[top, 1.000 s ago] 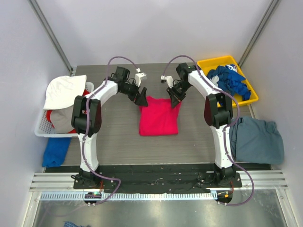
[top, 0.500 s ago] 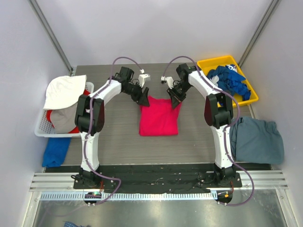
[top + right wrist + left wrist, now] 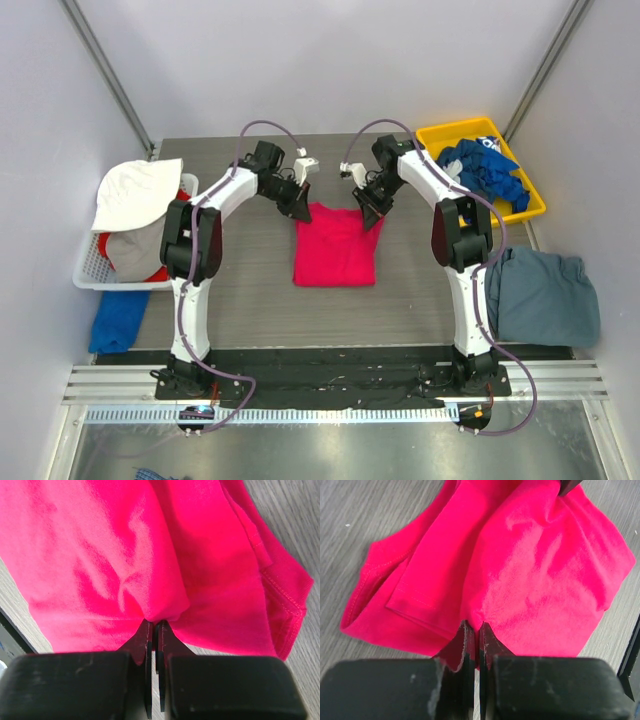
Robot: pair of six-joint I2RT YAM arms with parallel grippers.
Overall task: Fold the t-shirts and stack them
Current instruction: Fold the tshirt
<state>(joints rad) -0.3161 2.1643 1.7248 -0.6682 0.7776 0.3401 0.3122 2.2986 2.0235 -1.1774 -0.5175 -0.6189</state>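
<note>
We find the pink-red t-shirt (image 3: 335, 250) lying near the middle of the table (image 3: 240, 290), doubled into a rough rectangle, its far edge between the two arms. The left gripper (image 3: 473, 630) has its jaws pinched almost together on a fold of that cloth at the far left corner. The right gripper (image 3: 154, 627) is likewise clamped on a pinch of cloth at the far right corner. The wrist views show hem and sleeve layers bunched beside each pinch.

We judge the step in hand to be moving this folded shirt: both far corners are taken, the move itself not yet made. The next move calls for both arms to move together and carry the whole folded shirt evenly along, so the layers neither slide nor skew.

The slate grey-blue t-shirt (image 3: 545, 295) lies at the right, near the right arm's base, and is the likely stacking place. The royal blue t-shirts (image 3: 485, 170) lie heaped, unfolded, in the yellow bin (image 3: 440, 132) at the far right.
</note>
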